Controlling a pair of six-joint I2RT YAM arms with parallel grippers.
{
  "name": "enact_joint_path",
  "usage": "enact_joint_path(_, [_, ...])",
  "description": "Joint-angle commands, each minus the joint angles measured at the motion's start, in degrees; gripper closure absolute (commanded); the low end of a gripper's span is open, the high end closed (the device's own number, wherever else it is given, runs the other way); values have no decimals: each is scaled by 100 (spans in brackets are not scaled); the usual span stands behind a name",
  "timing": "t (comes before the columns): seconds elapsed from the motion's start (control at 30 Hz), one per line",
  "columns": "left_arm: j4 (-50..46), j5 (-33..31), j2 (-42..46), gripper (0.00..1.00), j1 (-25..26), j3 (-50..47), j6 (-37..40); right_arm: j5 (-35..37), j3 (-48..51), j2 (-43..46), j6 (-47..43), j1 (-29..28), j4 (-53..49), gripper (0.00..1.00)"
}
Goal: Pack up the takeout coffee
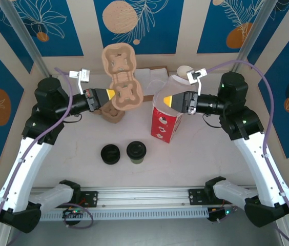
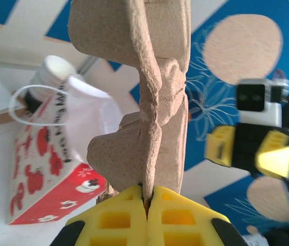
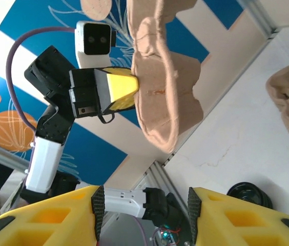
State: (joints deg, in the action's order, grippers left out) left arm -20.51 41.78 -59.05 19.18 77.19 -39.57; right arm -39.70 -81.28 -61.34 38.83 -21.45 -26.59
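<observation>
Yellow fingers of the left gripper (image 2: pixel 146 197) are pinched tight on the edge of a brown moulded-pulp cup carrier (image 2: pixel 149 77), lifted clear of the white table (image 1: pixel 201 159). The right gripper (image 3: pixel 143 205) stands about half open with nothing between its pads, well above a red-and-white paper bag (image 1: pixel 166 123) at the carrier's 4 o'clock. The takeout coffee (image 1: pixel 136 151), a small paper cup with a round black lid, stands on the table at the bag's 7 o'clock, apart from both grippers. A low stack of round black plastic lids (image 1: pixel 110 154) sits just beside it at 9 o'clock. A pile of pulp carriers (image 1: pixel 111 115) rests at the cup's 11 o'clock.
</observation>
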Motion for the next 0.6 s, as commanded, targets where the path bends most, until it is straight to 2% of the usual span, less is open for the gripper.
enact_joint_path(0.0, [514, 753, 148, 100, 106, -59, 239, -213, -287, -79, -391, -270, 163, 50])
enact_joint_path(0.1, [659, 910, 136, 100, 245, -64, 252, -138, -329, -163, -516, -453, 127, 50])
enact_joint_path(0.47, [646, 873, 62, 100, 597, -6, 321, -91, -335, -225, -680, -859, 286, 52])
enact_joint_path(0.57, [620, 824, 34, 100, 679, 24, 340, -122, -345, -229, -700, -887, 301, 57])
